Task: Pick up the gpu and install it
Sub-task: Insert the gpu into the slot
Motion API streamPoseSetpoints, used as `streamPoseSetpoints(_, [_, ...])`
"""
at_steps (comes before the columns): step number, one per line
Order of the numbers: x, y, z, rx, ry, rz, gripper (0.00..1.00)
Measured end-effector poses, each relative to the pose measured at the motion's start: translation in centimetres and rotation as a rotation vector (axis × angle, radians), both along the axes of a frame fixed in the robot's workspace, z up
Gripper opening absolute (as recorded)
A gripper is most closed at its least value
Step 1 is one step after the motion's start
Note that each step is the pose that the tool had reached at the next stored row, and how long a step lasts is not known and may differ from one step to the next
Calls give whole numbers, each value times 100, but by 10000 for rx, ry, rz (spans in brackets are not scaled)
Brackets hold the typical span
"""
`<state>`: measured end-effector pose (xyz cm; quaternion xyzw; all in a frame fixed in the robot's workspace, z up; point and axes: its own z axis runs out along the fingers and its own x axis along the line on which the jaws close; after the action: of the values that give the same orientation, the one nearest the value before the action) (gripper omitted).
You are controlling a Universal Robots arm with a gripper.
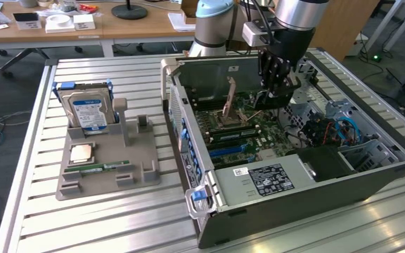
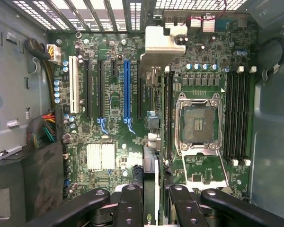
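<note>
Gripper: black gripper [image 2: 154, 201] clamped on thin green gpu card with silver bracket [image 2: 151, 94] (card seen edge-on).
Beneath gripper: green motherboard [image 2: 111, 101] with long slots, inside grey metal computer case [image 1: 315, 195].

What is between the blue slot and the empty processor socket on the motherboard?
In the wrist view, the gpu, edge-on in the tool, hangs over that stretch.

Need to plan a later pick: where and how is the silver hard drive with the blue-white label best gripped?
Probably its top edge, from straight above, clamping the two broad faces. The silver hard drive stands upright in the grey plastic holder, whose slot covers its bottom; the top stands clear.
</note>
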<state>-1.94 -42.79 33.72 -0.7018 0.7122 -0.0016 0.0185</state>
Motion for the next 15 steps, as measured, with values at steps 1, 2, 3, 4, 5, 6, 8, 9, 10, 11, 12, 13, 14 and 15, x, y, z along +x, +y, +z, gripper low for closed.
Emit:
streamPoseSetpoints(1, [0, 0, -3, 0, 0, 0, 26])
streamPoseSetpoints(2, [0, 0, -8, 2, -1, 0, 26])
streamPoseSetpoints(3, [0, 0, -14, 3, -1, 0, 26])
streamPoseSetpoints(4, [0, 0, -22, 2, -1, 0, 26])
streamPoseSetpoints(5, [0, 0, -32, 1, 0, 1, 26])
streamPoseSetpoints(6, [0, 0, -43, 1, 0, 0, 26])
streamPoseSetpoints(8, [0, 0, -68, 1, -1, 0, 26])
streamPoseSetpoints(9, [0, 0, -80, 1, 0, 1, 26])
streamPoseSetpoints(10, [0, 0, -93, 1, 0, 0, 26])
streamPoseSetpoints(11, [0, 0, -105, 0, -1, 0, 26])
streamPoseSetpoints(12, [0, 0, -116, 3, -1, 0, 26])
streamPoseSetpoints(13, [0, 0, -126, 1, -1, 0, 26])
streamPoseSetpoints(14, [0, 0, -134, 1, 0, 0, 26])
streamPoseSetpoints(15, [0, 0, -141, 1, -1, 0, 26])
